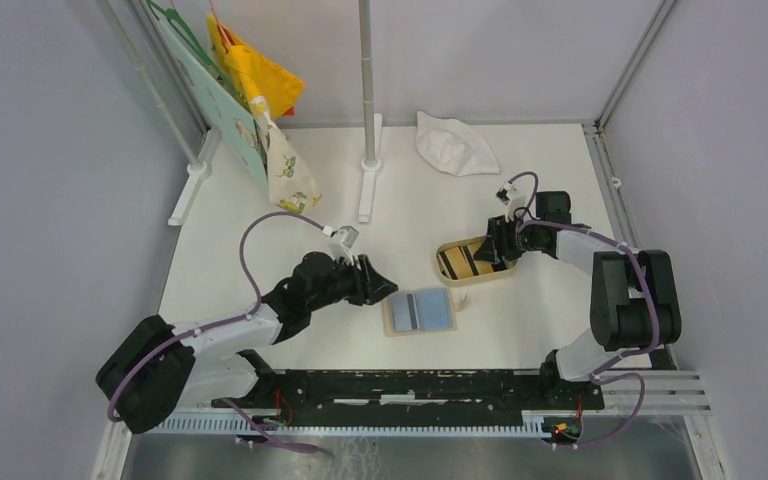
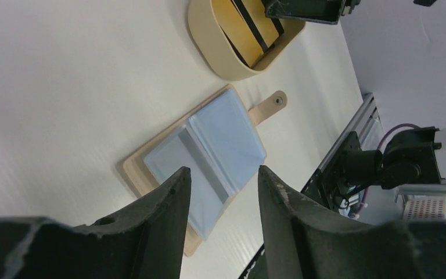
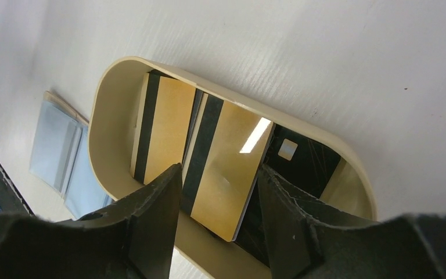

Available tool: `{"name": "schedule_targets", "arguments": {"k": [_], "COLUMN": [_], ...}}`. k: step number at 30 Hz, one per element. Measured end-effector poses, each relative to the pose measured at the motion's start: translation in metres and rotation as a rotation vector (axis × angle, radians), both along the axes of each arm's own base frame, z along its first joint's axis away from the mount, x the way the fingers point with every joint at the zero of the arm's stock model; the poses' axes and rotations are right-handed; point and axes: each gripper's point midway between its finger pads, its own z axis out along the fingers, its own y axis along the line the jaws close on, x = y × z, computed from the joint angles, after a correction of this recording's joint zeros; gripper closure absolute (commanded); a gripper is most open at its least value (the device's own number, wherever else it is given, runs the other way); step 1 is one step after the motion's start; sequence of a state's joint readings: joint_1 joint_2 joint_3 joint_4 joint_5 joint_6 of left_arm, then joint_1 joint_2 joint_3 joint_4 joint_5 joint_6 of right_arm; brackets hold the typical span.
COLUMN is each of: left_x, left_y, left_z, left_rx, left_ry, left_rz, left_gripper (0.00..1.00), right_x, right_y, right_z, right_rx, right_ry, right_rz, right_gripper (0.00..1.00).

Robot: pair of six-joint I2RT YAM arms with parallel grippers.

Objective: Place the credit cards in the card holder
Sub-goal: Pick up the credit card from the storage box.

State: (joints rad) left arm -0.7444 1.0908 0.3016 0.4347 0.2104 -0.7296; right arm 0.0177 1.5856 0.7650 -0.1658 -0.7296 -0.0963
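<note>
Right of centre overhead, the right gripper (image 1: pixel 497 245) hovers parted and empty straight above the credit cards (image 3: pixel 232 157) in the tray (image 3: pixel 101 116), their length running between its jaws, card holder (image 1: pixel 419 311) open lower-left beside the parted, empty left gripper (image 1: pixel 385 283).

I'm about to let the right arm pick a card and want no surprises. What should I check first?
1. The card holder lies open, pockets up: ok.
2. The orange cards and black card lie in the tray: ok.
3. The right gripper is open above an orange card: ok.
4. Its contact with that card: cannot tell.
5. The left gripper is open by the card holder, holding nothing: ok.
</note>
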Motion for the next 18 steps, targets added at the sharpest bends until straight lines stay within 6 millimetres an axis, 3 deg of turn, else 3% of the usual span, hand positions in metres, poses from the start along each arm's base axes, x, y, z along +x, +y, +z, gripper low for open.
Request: {"name": "schedule_targets", "arguments": {"k": [9,18], "left_x": [0.056,0.065], "left_y": [-0.042,-0.079], "left_z": [-0.006,-0.064], "left_rx": [0.103,0.233], "left_ry": [0.053,0.158], "left_rz": [0.047,-0.003], "left_gripper": [0.58,0.6], "right_x": [-0.001,-0.003], "right_y": [0.0,0.005], "right_z": [-0.002,0.0], "right_rx": [0.003,0.052], "right_ry": [0.01,0.025], "right_rz": [-0.011,-0.013], "right_gripper": [0.44,0.45]}}
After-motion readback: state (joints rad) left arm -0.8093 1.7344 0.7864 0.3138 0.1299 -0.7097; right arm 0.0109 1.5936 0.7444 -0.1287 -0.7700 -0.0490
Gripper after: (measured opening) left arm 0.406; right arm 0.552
